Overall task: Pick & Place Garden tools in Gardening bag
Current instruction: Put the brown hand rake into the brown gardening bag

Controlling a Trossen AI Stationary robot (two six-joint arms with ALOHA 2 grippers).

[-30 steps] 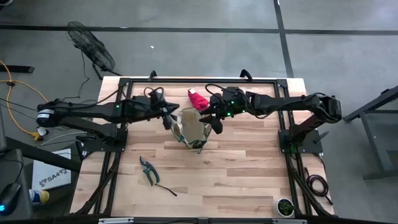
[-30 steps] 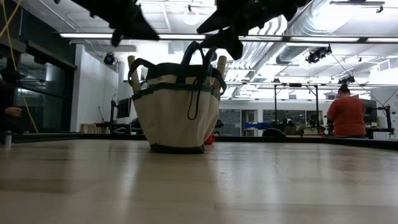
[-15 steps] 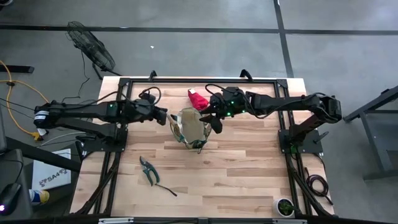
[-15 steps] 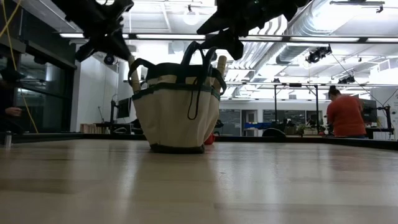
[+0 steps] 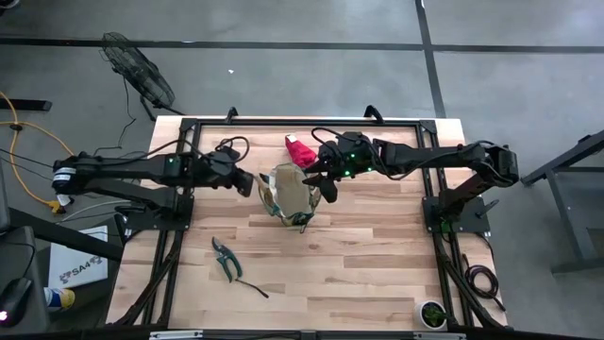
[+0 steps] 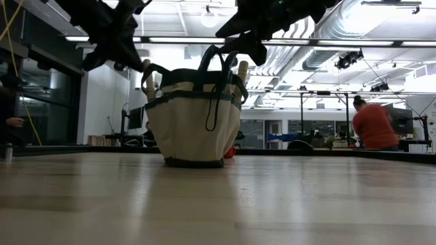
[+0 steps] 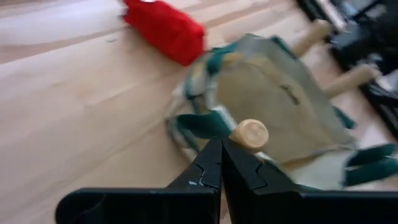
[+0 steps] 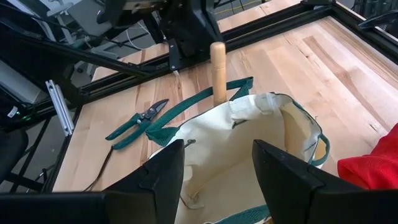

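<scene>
Drawn back from the gardening bag, the left gripper is pressed together, empty; the right gripper is held spread over the rim. Wooden-handled tools are pocketed; pruning shears and red glove are left on the table.

Gardening bag: cream-beige fabric with dark green trim and dark green loop handles. Glove-like item: bright red. Tool handles standing up from the bag: pale, light-brown wood. Pruning shears: dark green grips, grey metal blades. Desk: light wood planks with streaked grain, framed in black. Both arms and their fingers: black. Floor: grey with dark stripes.
</scene>
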